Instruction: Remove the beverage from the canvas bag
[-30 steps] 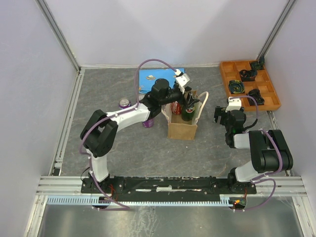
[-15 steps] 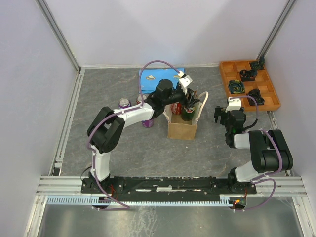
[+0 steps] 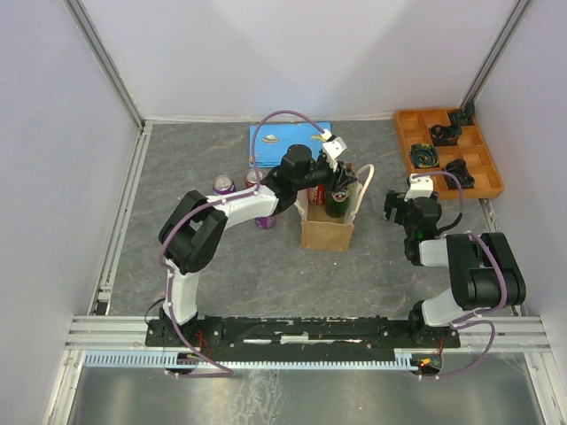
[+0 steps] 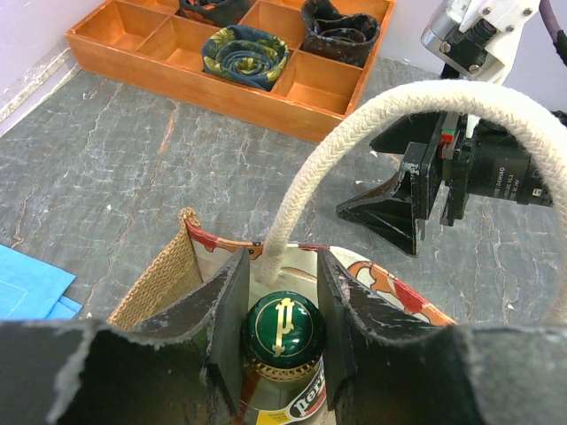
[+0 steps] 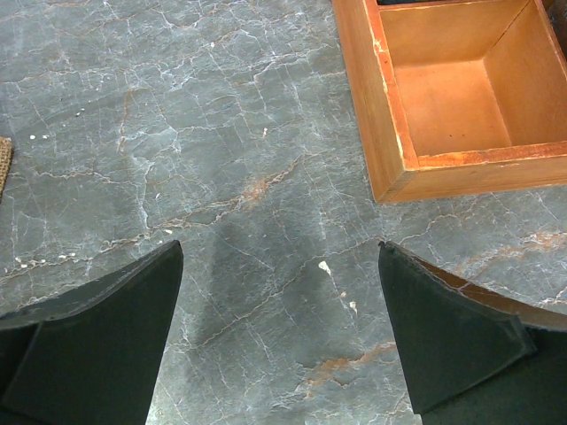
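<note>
- Tan woven fabric makes up the canvas bag [image 3: 326, 228], which stands upright on the grey tabletop [image 3: 221, 266] between the two arms. It looks soft and light, so it may well lift or tip along with whatever is drawn out of it.
- Green and apparently glass, the beverage [image 3: 337, 202] is a bottle standing upright inside the bag beside a red can [image 3: 316, 193]. It is probably heavy for its size, rigid, smooth and breakable. The neck just under the top looks like the best place to hold it, since only that part stands clear of the bag's mouth.
- Dark-fingered, the left tool [image 4: 282, 331] reaches nearly level over the bag and is clamped on the bottle's top, one finger on either side.
- Also dark, the right tool [image 5: 279, 328] hangs over bare tabletop near the orange tray [image 5: 390, 133], its fingers spread apart and holding nothing.
- Cream and braided, one rope handle [image 4: 354, 133] arches up close beside the bottle, so a straight lift could catch on it.
- Glossy dark green, the cap [image 4: 282, 320] bears a gold emblem.
</note>
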